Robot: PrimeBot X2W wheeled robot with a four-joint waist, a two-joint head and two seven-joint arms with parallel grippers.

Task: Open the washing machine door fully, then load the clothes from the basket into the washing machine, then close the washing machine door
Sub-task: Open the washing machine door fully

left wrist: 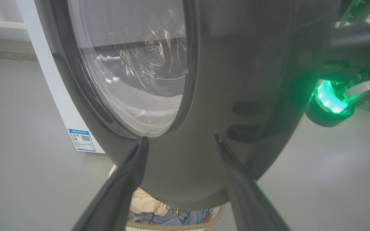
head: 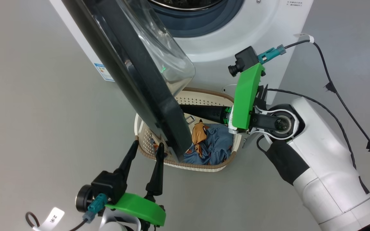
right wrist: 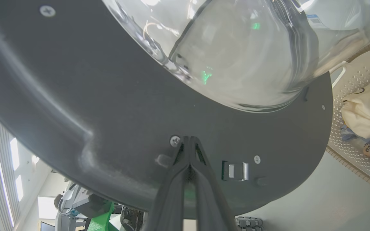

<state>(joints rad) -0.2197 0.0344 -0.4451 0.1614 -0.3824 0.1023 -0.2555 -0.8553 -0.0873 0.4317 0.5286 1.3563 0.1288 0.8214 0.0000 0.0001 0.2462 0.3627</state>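
We see the glossy black round door (head: 153, 99) standing open from the white washing machine (head: 236, 41), hiding part of the cream perforated basket (head: 201, 97) of clothes (head: 214, 144). Our left gripper (head: 146, 150) is spread at the door's edge. Our right gripper (right wrist: 189, 141) is pressed together against its inner face.

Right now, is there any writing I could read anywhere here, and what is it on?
"2米", it seems: white cable tag.
Blue label on the washing machine: too small to read.
Small print at the machine's upper right corner: too small to read.
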